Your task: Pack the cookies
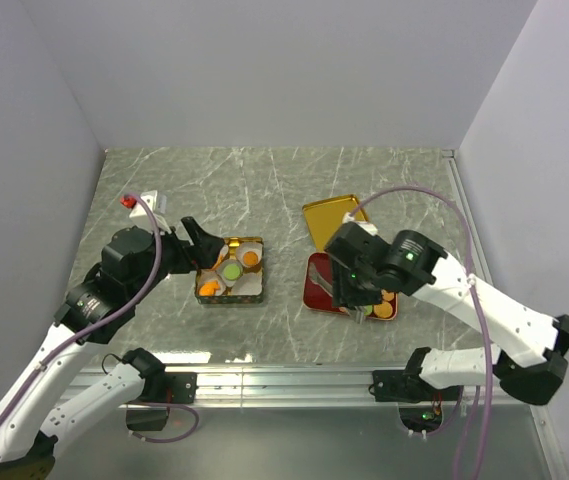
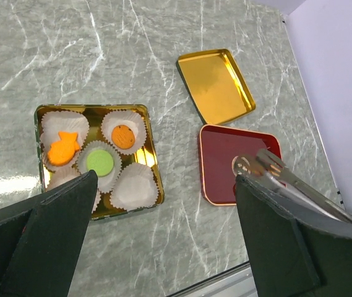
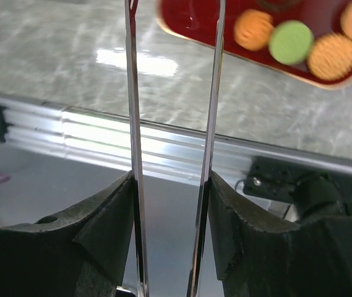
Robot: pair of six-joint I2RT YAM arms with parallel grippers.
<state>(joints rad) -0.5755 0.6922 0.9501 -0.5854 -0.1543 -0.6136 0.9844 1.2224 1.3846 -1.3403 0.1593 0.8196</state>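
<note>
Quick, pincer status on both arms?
Left pincer: open, holding nothing.
Right pincer: closed on the tongs.

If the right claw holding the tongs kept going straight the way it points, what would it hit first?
Probably the red tray: the tongs in the right gripper aim at its corner, away from the cookies. Their tips run out of the picture, so depth is unclear.
</note>
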